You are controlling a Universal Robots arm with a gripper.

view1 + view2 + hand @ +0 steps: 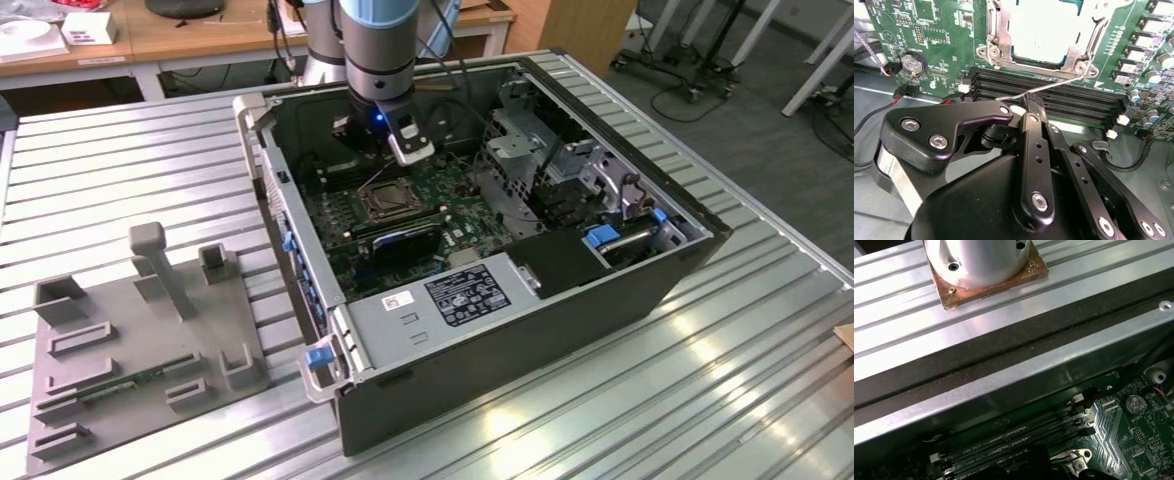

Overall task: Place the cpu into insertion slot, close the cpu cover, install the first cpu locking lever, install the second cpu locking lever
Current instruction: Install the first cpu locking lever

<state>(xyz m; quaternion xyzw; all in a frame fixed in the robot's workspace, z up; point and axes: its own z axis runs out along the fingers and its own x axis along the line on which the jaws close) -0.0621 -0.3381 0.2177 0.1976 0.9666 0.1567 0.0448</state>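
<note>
Ribbed metal table [120,170] carries an open computer case [534,330] where, mid-frame in the exterior view, the insertion slot [388,203] holds the cpu [1041,27] under the lowered cpu cover [996,30], while the end effector [1033,105] pinches a thin cpu locking lever [1069,82], seemingly not yet latched.

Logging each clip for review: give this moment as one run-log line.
gripper: shut on locking lever | cpu: seated under cpu cover | cover: closed | lever: not yet latched

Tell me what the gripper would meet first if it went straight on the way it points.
Likely the thin locking lever, whose end sits right at the tip of the gripper; just behind it lie the black memory slots. Depth is hard to judge.
</note>
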